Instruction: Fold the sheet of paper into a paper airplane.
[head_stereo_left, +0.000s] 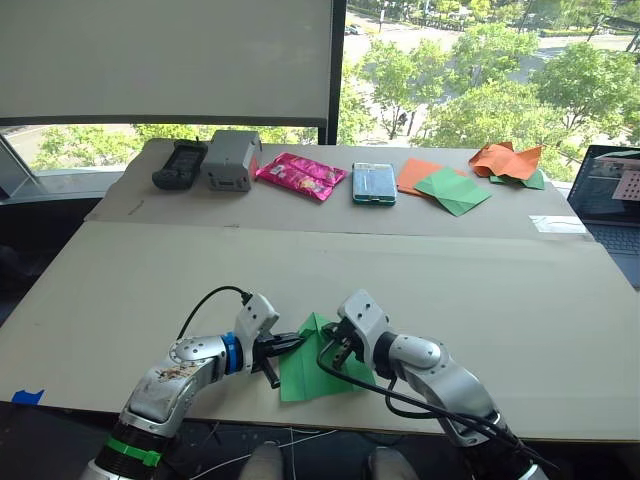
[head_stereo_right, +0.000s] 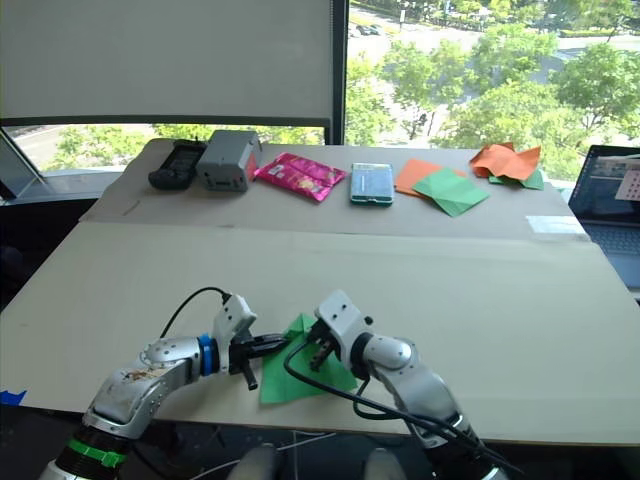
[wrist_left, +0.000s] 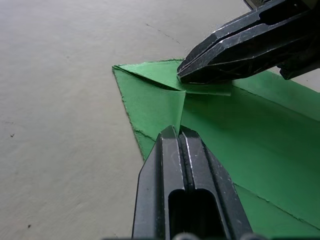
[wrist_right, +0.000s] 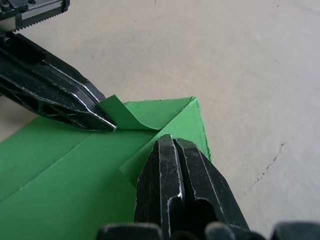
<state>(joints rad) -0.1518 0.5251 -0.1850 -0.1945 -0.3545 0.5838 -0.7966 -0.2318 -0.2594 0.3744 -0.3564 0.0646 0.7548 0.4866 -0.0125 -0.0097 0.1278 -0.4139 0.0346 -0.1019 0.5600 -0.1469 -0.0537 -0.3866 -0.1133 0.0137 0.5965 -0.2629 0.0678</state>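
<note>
Cardboard table (head_stereo_left: 480, 290), several sheets of paper (head_stereo_left: 310, 372), two closed grippers: left gripper (wrist_left: 179, 132) and right gripper (wrist_right: 172, 141), each pinching a flap

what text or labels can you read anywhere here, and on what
None can be read.
pink packet: print too small to read.
teal packet: label too blurred.
laptop screen: a pink note, marks too small.
grey box and green paper: no text visible.

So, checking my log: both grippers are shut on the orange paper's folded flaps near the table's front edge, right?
Not quite: the paper is bright green, not orange. Both wrist views show the left gripper and right gripper shut on flaps of the green sheet of paper near the table's front edge.
</note>
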